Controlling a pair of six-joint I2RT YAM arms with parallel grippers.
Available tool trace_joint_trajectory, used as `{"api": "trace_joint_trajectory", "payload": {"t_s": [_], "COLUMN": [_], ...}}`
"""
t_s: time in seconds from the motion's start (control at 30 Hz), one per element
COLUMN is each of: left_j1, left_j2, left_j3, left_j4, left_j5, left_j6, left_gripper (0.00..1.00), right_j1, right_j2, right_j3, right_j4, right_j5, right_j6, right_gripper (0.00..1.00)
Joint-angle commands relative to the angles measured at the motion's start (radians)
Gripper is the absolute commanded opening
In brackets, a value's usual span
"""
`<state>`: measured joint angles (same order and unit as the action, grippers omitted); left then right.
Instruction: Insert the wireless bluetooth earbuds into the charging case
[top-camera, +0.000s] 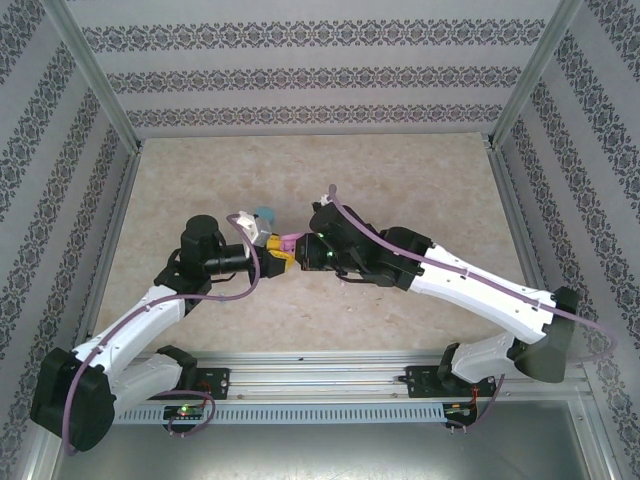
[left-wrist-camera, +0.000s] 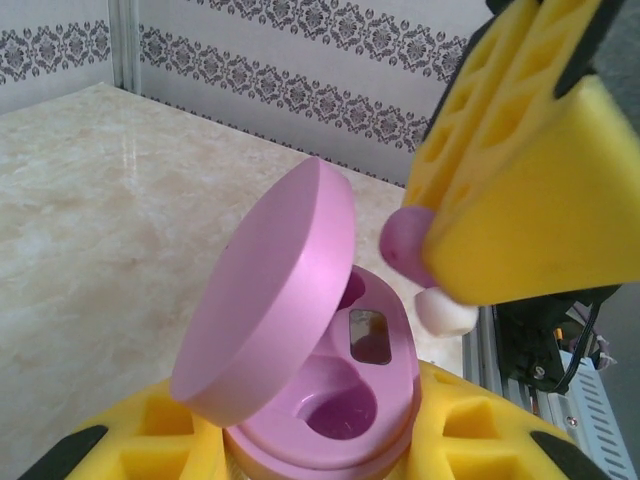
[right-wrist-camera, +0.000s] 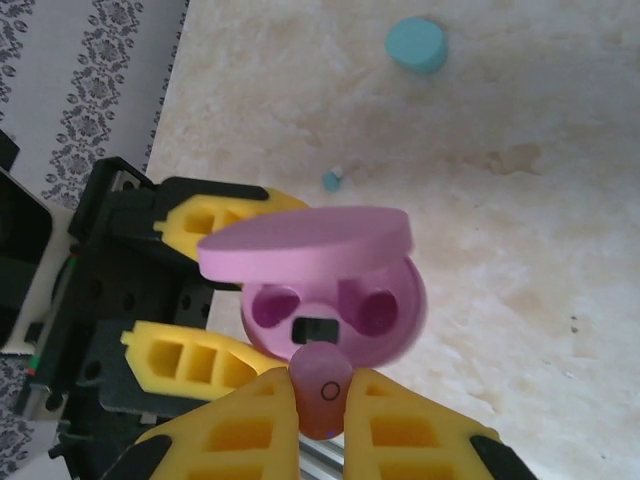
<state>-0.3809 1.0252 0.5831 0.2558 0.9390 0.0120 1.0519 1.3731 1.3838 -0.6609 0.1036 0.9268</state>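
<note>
My left gripper (left-wrist-camera: 322, 445) is shut on the base of the pink charging case (left-wrist-camera: 345, 405), whose lid (left-wrist-camera: 275, 300) stands tilted open. Both wells look empty in the right wrist view. My right gripper (right-wrist-camera: 322, 405) is shut on a pale pink earbud (right-wrist-camera: 322, 385), held just beside the rim of the case (right-wrist-camera: 335, 300). The left wrist view shows that earbud (left-wrist-camera: 405, 245) with its white tip under the right gripper's yellow fingers (left-wrist-camera: 530, 160), just above the case's far edge. The two grippers meet mid-table over the case (top-camera: 288, 243). A tiny light blue earbud (right-wrist-camera: 332, 179) lies on the table.
A turquoise oval case (right-wrist-camera: 416, 44) lies shut on the marble table beyond the grippers, and shows as the turquoise case (top-camera: 264, 215) from above, next to a white part (top-camera: 243, 222). Patterned walls and metal posts ring the table (top-camera: 420, 180).
</note>
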Motion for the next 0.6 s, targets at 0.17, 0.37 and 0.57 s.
{"api": "trace_joint_trajectory", "payload": {"t_s": [0.17,0.37,0.57], "left_j1": [-0.024,-0.030,-0.030], "left_j2": [-0.034,-0.028,-0.029], "left_j3": [-0.003,0.000,0.006], "left_j4": [0.032,0.037,0.030], "left_j5": [0.026,0.029,0.026], "left_j6": [0.044,0.045,0.047], "left_gripper": [0.09,0.09,0.09], "right_j1": [-0.001,-0.007,-0.006], "right_j2": [0.037,0.061,0.092], "right_j3": [0.059,0.085,0.125], "right_j4": [0.003,-0.006,-0.072], "right_j5": [-0.008,-0.018,-0.028], "right_j6": [-0.041,-0.052,-0.080], "right_gripper": [0.13,0.13,0.13]}}
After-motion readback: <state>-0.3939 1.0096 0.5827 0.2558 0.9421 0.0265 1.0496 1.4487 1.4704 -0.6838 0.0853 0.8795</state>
